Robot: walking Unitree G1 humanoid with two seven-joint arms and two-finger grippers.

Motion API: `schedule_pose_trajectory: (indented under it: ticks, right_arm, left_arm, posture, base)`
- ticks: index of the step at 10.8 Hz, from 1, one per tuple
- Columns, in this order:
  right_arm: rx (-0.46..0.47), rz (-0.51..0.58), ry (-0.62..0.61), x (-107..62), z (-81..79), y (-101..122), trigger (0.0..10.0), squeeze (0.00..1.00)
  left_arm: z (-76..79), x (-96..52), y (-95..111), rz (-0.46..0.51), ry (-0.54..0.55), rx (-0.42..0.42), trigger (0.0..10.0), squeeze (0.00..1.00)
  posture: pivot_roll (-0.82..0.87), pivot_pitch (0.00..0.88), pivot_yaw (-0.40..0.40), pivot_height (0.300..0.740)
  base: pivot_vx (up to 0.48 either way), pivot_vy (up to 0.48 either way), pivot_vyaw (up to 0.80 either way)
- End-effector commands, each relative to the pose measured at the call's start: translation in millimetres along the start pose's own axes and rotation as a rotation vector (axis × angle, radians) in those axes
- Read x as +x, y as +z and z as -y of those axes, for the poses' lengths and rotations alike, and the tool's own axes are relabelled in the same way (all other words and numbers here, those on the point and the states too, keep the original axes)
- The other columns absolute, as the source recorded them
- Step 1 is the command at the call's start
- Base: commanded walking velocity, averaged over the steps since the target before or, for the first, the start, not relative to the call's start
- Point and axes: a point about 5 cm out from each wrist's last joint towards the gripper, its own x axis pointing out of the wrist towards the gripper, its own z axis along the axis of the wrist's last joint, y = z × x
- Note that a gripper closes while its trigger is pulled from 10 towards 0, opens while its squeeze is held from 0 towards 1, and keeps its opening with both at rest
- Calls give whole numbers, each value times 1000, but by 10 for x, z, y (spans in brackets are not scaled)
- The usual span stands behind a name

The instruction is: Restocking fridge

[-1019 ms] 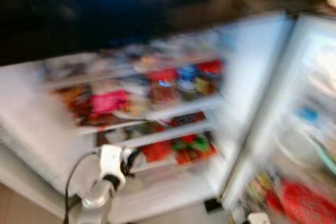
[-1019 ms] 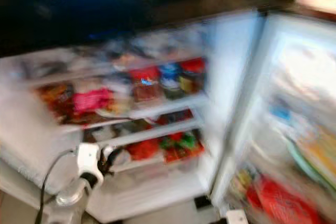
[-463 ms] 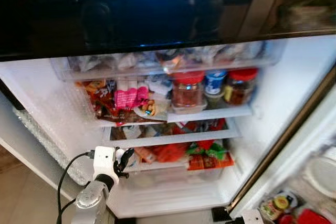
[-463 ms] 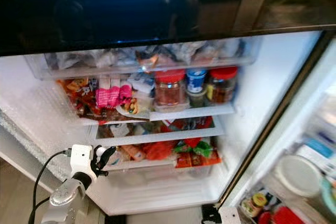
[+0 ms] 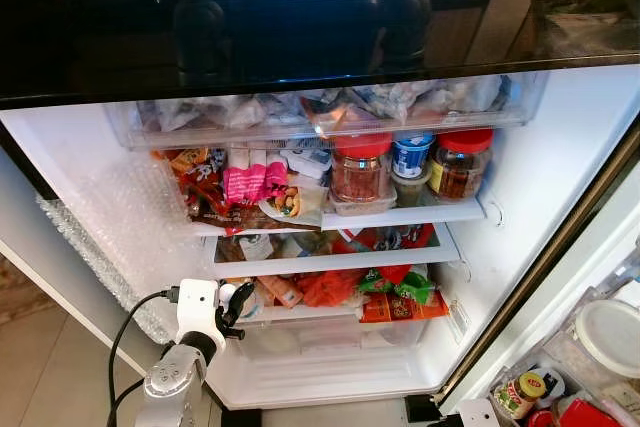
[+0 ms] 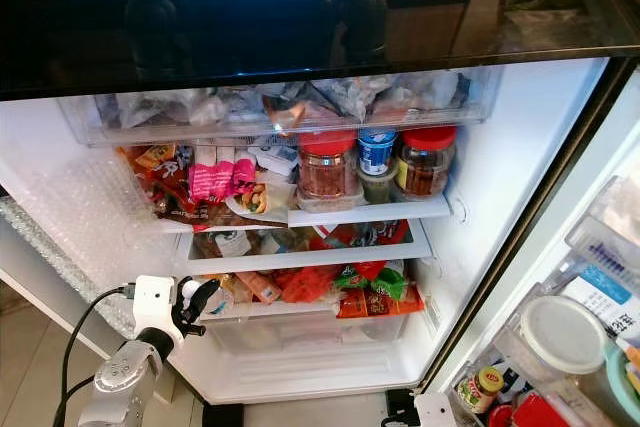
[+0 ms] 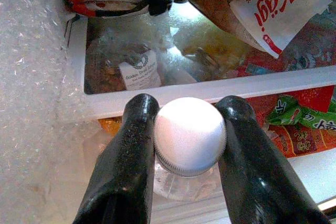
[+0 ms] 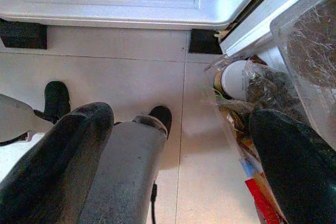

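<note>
Left pincer (image 7: 189, 145) is clenching a small clear bottle (image 7: 186, 179) by its white cap (image 7: 190, 135), one black finger (image 7: 126, 166) pressing each side of the cap. From the head cameras, that left pincer (image 5: 236, 305) is sitting at the lower left corner of the open fridge (image 5: 560, 147), right at the front edge of the lowest shelf (image 5: 330, 315), with its silver arm (image 5: 172, 382) and a black cable (image 5: 120, 347) trailing down beneath it. Behind the bottle, the wrist camera is picking out a white shelf edge (image 7: 294, 80), a bag with a printed label (image 7: 139, 69), a white packet with red lettering (image 7: 278, 9) and a green-and-red packet (image 7: 294, 116).

Up on the upper shelf (image 5: 400, 217), two red-lidded jars (image 5: 360, 169) are standing along the front edge beside a blue-and-white tub (image 5: 411, 155), with a pink packet (image 5: 246, 181) and other snack bags filling the left end. A clear drawer (image 5: 320, 112) of wrapped items is running across the top. Bubble wrap (image 5: 110, 237) is lining the left wall.

Right pincer (image 8: 184, 161) is hanging released, fingers spread wide, over the tiled floor (image 8: 131, 77) near the fridge's bottom edge and the door bins (image 8: 310, 40). On the open door, a container with a white lid (image 5: 610, 309) and a small yellow-capped jar (image 5: 527, 391) are sitting in the racks.
</note>
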Motion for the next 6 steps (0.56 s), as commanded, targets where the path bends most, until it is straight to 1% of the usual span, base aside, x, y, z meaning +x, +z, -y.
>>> schedule_pose_trajectory:
  ticks: [1,3,6]
  right_arm:
    - [-8,2,3,3,-1,16,10000,0]
    - [-15,-1,2,0,6,10,10000,0]
    - [-16,11,-12,-4,14,2,10000,0]
  left_arm:
    - [-21,25,65,14,-1,25,10000,0]
    - [-32,33,97,29,12,25,10000,0]
    - [-12,41,116,40,8,25,10000,0]
  posture:
    - [-58,0,23,705]
    - [-54,0,17,677]
    - [-55,0,13,677]
  base:
    - [0,0,0]
    - [0,0,0]
    - [0,0,0]
